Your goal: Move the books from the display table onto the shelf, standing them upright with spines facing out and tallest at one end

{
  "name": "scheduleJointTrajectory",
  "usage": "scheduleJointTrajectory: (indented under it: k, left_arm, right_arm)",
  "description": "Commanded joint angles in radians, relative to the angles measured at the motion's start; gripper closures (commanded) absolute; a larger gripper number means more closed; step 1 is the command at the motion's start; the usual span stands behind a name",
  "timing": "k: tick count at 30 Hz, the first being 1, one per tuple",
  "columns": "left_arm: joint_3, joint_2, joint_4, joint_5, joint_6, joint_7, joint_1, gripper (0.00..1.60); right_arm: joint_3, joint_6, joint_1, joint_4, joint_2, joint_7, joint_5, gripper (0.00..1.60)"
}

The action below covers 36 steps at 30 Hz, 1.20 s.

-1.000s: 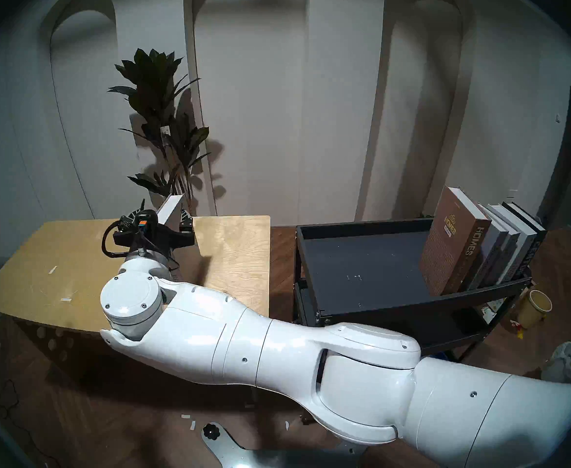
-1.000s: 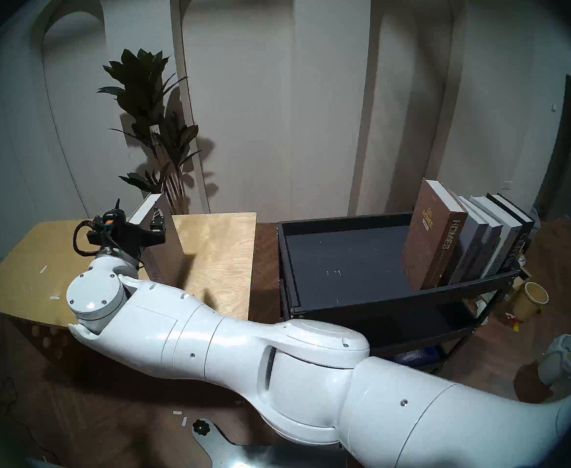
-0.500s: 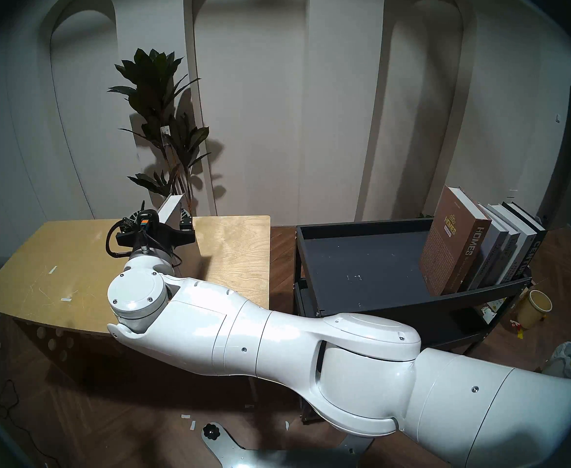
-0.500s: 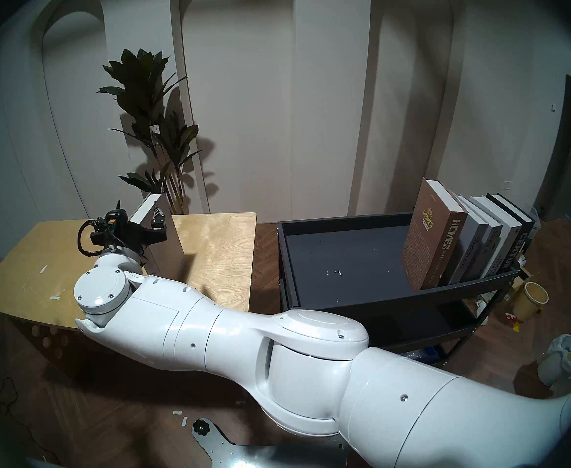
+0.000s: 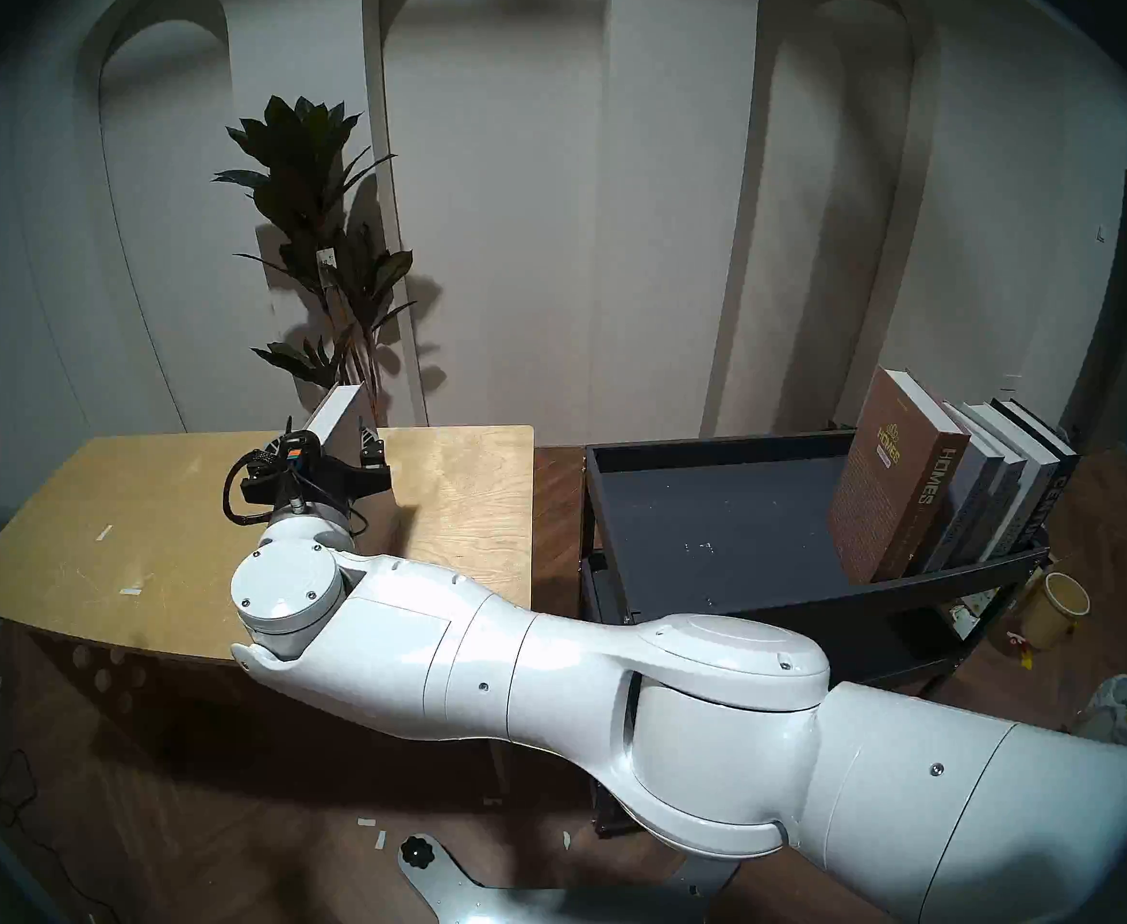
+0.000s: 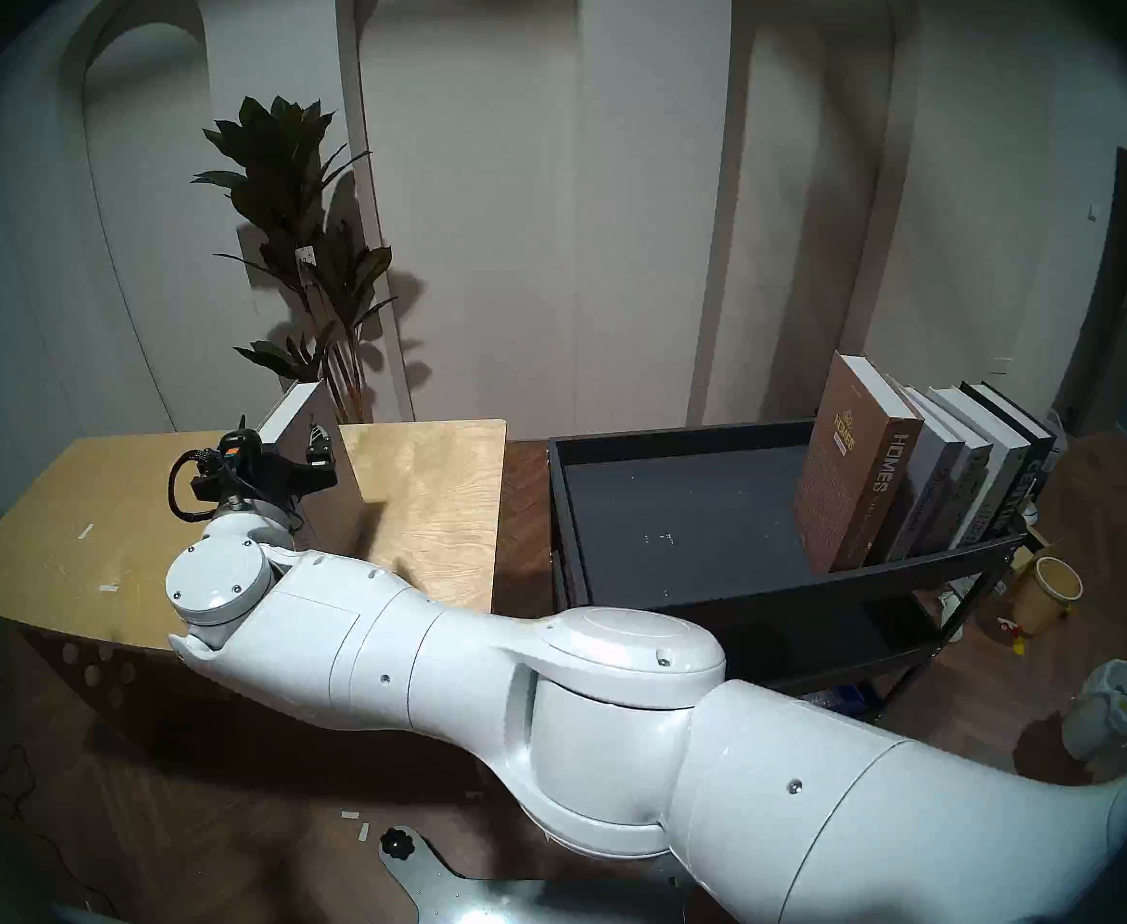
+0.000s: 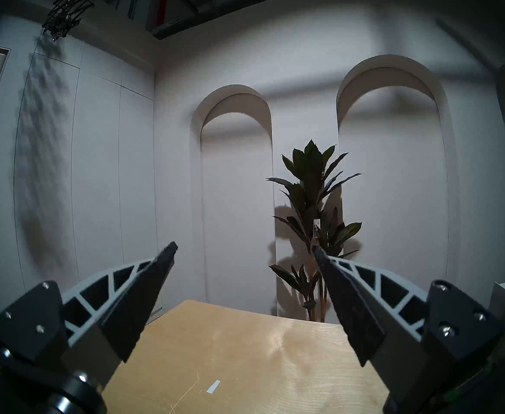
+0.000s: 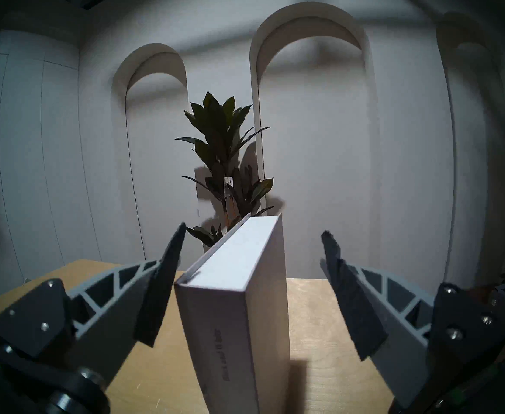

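Five books (image 5: 947,482) already stand upright at the right end of the shelf (image 5: 714,502), spines out, the tall brown one on the inner side, leaning a little on its neighbours. One grey book (image 8: 239,308) is left, standing on end on the wooden surface (image 5: 114,502) towards its far edge, spine towards the robot. The right gripper (image 8: 252,234) has its fingers spread wide on either side of this book without touching it, the left finger much closer than the right one. The left gripper (image 7: 243,246) hangs off to the side over the surface, fingers wide and empty. So the job looks nearly done: one grasp, one carry, one placement. The shelf's dark tray is bare to the left of the row, with ample room for the last book, though its raised rim has to be cleared. A plant (image 5: 321,236) stands behind the surface, just beyond the book.
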Motion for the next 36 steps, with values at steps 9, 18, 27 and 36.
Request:
scheduleJointTrajectory:
  k: [9, 18, 27, 36]
  left_arm:
    - [-0.012, 0.009, 0.000, 0.003, -0.004, -0.007, -0.012, 0.00]
    - [-0.012, 0.008, 0.002, 0.006, -0.004, -0.013, -0.015, 0.00]
    - [-0.012, 0.008, 0.004, 0.010, -0.004, -0.019, -0.019, 0.00]
    - [-0.014, 0.008, 0.006, 0.013, -0.005, -0.024, -0.024, 0.00]
  right_arm:
    - [-0.028, -0.003, 0.012, 0.036, -0.017, 0.038, 0.036, 0.00]
    - [-0.037, -0.002, 0.024, 0.063, -0.017, 0.058, 0.063, 0.93]
    - [-0.039, -0.005, 0.040, 0.086, -0.017, 0.076, 0.083, 1.60]
    - [-0.036, -0.018, 0.056, 0.107, -0.017, 0.084, 0.098, 1.60]
